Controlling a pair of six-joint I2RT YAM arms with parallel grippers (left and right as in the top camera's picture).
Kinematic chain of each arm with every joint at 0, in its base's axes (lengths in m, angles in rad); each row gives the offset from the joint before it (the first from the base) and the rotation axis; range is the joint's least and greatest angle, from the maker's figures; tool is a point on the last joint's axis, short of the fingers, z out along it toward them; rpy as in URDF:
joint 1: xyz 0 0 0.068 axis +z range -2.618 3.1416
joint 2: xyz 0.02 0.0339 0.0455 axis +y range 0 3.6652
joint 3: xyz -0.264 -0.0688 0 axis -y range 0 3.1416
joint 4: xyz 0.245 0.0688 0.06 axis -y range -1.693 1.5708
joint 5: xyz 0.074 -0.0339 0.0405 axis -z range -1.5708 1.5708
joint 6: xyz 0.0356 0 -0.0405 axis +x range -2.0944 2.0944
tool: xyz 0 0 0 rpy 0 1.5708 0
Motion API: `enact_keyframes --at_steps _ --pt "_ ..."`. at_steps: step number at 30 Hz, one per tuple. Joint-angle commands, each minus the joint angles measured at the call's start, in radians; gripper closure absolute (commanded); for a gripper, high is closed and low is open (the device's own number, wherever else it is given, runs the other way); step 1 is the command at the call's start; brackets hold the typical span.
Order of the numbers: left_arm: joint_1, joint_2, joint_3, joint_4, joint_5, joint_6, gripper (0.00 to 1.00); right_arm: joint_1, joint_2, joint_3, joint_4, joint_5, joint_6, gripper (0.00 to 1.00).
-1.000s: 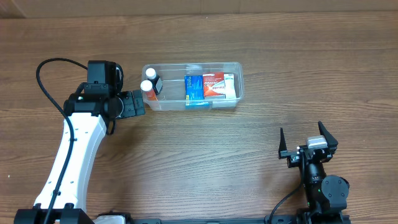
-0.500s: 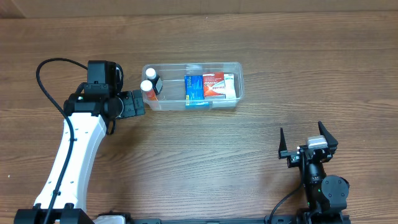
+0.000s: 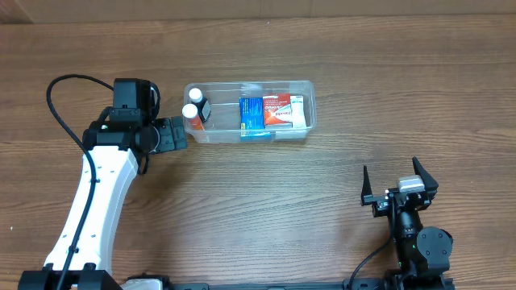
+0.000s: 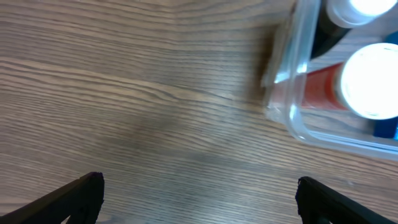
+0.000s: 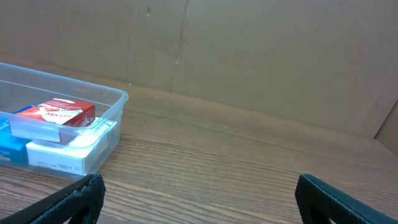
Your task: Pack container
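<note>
Left claw (image 3: 179, 134), spread wide and empty, with the container (image 3: 222, 113) just ahead of its tips on the counter (image 3: 266, 209), a clear tub judged light, slick, flexible, best pinched at its stiffer rim; right claw (image 3: 393, 181), likewise wide, well apart.

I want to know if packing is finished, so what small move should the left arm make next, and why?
Probably draw the left gripper back from the left end of the container. It is open and empty, the two bottles, blue box and red box already sit inside, and the overhead view shows nothing loose left to pick.
</note>
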Motion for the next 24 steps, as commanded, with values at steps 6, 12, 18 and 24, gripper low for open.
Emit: enact_keyframes --at_steps 6,12,18,24 --pt "-0.006 -0.127 -0.171 0.477 -0.044 0.019 0.0 0.003 -0.01 -0.004 0.007 -0.002 0.008 0.0" --pt "-0.006 -0.337 -0.481 0.945 -0.027 0.019 0.0 0.003 -0.01 -0.004 0.007 -0.002 0.008 0.0" --pt "-0.006 -0.6 -0.815 1.279 -0.058 0.019 0.0 0.003 -0.01 -0.004 0.007 -0.002 0.008 0.0" --pt "-0.006 -0.792 -0.948 1.291 -0.061 0.019 0.0 0.003 -0.01 -0.004 0.007 -0.002 0.008 0.0"
